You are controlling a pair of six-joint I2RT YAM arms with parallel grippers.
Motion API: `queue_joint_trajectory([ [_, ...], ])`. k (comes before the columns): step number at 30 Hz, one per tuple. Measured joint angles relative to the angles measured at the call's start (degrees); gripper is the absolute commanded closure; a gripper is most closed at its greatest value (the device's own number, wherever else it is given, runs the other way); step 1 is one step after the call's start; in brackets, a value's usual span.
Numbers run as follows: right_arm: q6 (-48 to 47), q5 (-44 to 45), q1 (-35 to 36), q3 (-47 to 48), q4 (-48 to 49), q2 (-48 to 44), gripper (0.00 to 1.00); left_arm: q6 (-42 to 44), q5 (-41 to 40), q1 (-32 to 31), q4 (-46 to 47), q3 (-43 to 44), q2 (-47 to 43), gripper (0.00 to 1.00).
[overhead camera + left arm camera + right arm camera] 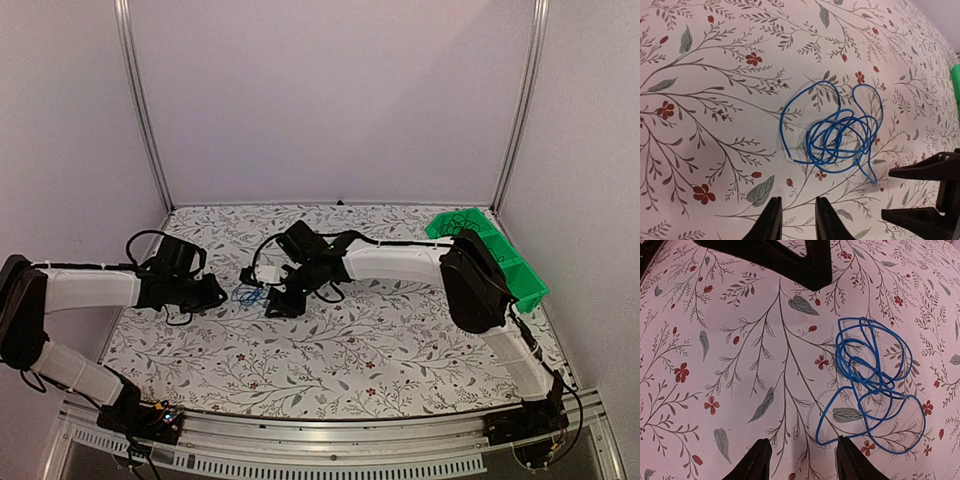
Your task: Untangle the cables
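Blue cable (840,125) lies flat on the flowered table cover (330,350) in one loose tangle, loops overlapping and one end straying outward. Left gripper (798,202) is just beside the cable, its jaws narrowly apart and holding nothing. Right gripper (804,442) is on the cable's opposite side with jaws wider and also empty, an outer loop reaching close to its fingertips.

Soft pinkish light, faint shadows, sharp
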Motion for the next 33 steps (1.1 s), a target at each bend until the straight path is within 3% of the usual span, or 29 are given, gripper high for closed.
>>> queue_joint_trajectory([
  [2, 0.0, 0.0, 0.4, 0.8, 0.5, 1.6, 0.51, 0.1, 0.3, 0.0, 0.2, -0.1, -1.4, 0.79],
  [5, 0.0, 0.5, 1.0, 1.0, 1.9, 3.2, 0.61, 0.3, 0.7, 0.0, 0.3, -0.1, -2.0, 0.78],
  [10, 1.0, 2.0, 1.4, 1.7, 4.6, 4.5, 0.86, 0.9, 1.6, 0.1, 0.8, -0.1, -2.0, 0.77],
  [12, 1.7, 2.4, 1.5, 1.7, 5.4, 4.8, 1.0, 1.0, 2.0, 0.1, 1.1, -0.1, -2.0, 0.75],
  [18, 2.6, 2.6, 1.6, 1.8, 5.7, 4.8, 1.0, 2.1, 5.0, 0.0, 5.3, -0.1, -2.0, 0.65],
  [25, 4.1, -1.5, 1.6, -1.1, 3.1, -2.8, 1.0, 2.3, 10.8, -0.9, 20.0, -1.6, -0.9, 0.62],
  [33, 3.6, -1.1, 1.6, 1.5, 2.5, -16.0, 1.0, 0.4, 15.5, -6.4, 30.4, 0.1, 14.3, 0.67],
])
